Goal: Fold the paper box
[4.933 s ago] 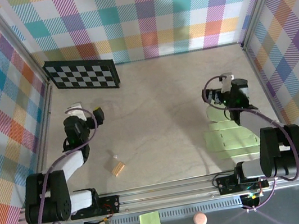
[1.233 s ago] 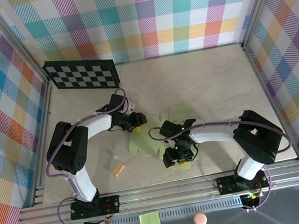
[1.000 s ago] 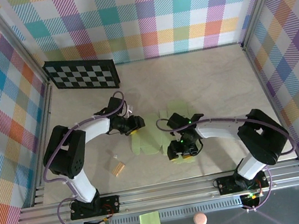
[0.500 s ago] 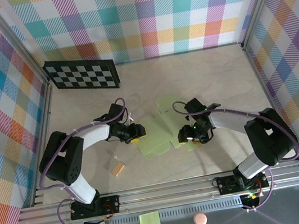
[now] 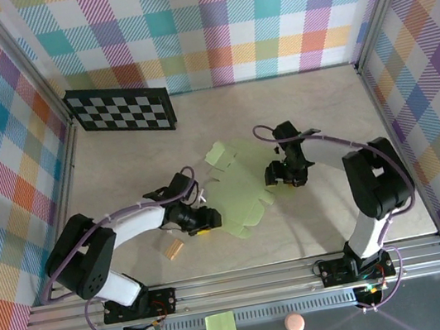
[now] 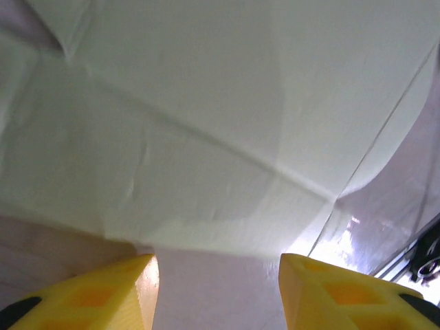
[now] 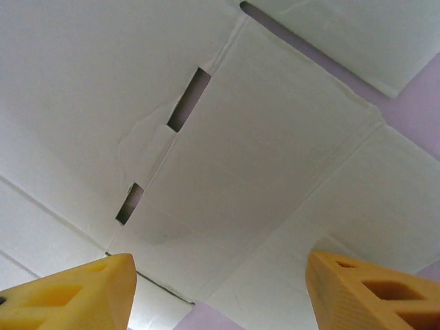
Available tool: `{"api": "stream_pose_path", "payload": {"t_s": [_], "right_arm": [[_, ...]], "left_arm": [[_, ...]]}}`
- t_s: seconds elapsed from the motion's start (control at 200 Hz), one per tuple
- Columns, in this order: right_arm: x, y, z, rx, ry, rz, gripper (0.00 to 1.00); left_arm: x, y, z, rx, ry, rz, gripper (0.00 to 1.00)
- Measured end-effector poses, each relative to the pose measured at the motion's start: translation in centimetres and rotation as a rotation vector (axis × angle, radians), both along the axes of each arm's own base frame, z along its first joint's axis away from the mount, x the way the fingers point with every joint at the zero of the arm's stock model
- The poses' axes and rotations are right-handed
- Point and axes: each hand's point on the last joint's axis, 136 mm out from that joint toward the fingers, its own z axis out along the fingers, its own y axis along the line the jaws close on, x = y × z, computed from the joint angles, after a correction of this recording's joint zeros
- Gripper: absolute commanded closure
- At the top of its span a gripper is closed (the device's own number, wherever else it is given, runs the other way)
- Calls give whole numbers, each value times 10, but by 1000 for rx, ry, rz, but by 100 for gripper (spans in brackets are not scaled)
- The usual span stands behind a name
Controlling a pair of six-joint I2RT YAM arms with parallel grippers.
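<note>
Left hand [image 5: 202,220] half open, right hand [image 5: 282,178] wider, both empty.
Pinch a flap of the pale lime-green card box [image 5: 241,191] right along its crease.

The pale lime-green card paper box [image 5: 237,191] lies mid-desk [image 5: 312,108] between the left gripper [image 5: 202,220], near-left, and the right gripper [image 5: 282,176], far-right.

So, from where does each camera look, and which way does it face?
Top external: above and behind the arms, looking down on the table; both arms, left tool, right tool show.
Left wrist: on the left arm, facing the paper box; own yellow fingers show.
Right wrist: on the right arm, facing the paper box; own yellow fingers show.
Shared: the paper box, in all three.
</note>
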Motion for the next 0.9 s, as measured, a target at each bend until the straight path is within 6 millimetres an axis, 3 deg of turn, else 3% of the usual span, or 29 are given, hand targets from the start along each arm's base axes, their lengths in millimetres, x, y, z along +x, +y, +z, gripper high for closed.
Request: {"api": "stream_pose_path", "payload": {"t_s": [0.13,0.245,0.415,0.515,0.69,0.9], "right_arm": [[15,-2,2,-39,-25,23,33],[14,-5,6,-50,-28,24,33],[14,-4,30,-27,-77,21,33],[15,-1,42,3,-104,21,33],[13,10,45,71,-98,12,33],[15,20,36,122,-73,3,33]], "left_arm": [[-8,-1,6,-2,1,-10,49],[-4,1,22,1,-46,0,48],[27,-8,57,-14,-166,16,49],[49,-15,68,-8,-204,13,49],[83,-22,52,44,-202,-13,50],[90,-17,15,117,-127,-59,51]]}}
